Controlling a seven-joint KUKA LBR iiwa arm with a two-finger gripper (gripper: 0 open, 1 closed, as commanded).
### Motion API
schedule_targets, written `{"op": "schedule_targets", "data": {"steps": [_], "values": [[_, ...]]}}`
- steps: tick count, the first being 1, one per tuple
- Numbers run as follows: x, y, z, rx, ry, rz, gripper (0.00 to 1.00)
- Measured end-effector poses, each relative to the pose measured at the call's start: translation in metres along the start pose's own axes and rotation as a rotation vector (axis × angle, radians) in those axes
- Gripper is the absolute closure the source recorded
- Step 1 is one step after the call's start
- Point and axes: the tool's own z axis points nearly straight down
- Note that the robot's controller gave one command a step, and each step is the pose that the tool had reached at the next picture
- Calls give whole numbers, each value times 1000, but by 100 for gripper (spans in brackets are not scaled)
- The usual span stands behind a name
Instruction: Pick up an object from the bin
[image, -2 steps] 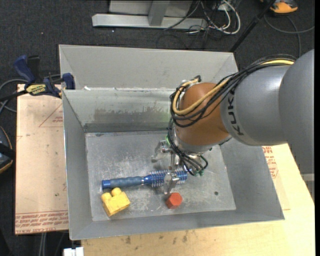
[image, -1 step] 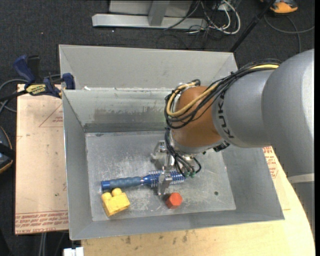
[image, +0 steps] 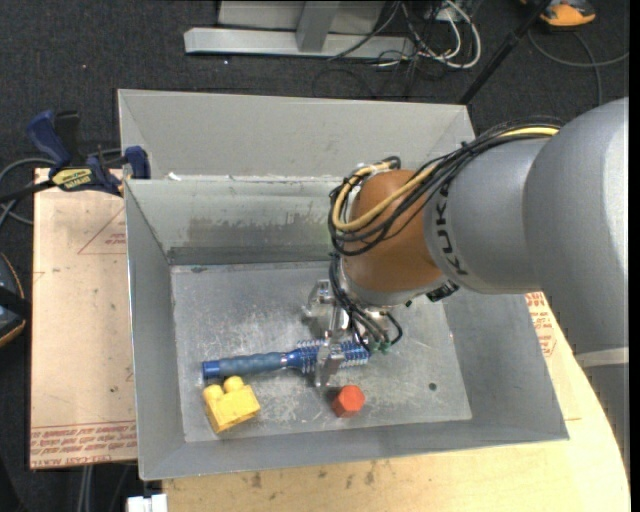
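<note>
My gripper (image: 330, 360) reaches down into the middle of the bin, its metal fingers at the bristled right end of a blue brush (image: 275, 362). The brush lies flat, its blue handle running left toward the bin's front left. The fingers stand on either side of the bristle head, close against it. A small red-orange block (image: 347, 401) lies just below the gripper, near the front wall. A yellow toy brick (image: 230, 404) sits at the front left, below the brush handle's tip.
The arm and its orange wrist cover with yellow cables hang over the bin's right half and hide the floor beneath them. The bin's sloped walls close in on all sides.
</note>
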Motion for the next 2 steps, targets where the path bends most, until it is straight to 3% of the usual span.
{"op": "schedule_targets", "data": {"steps": [1,2], "values": [[-2,0,-3,-2,-6,2,100],[-5,1,-85,1,-6,1,100]]}}
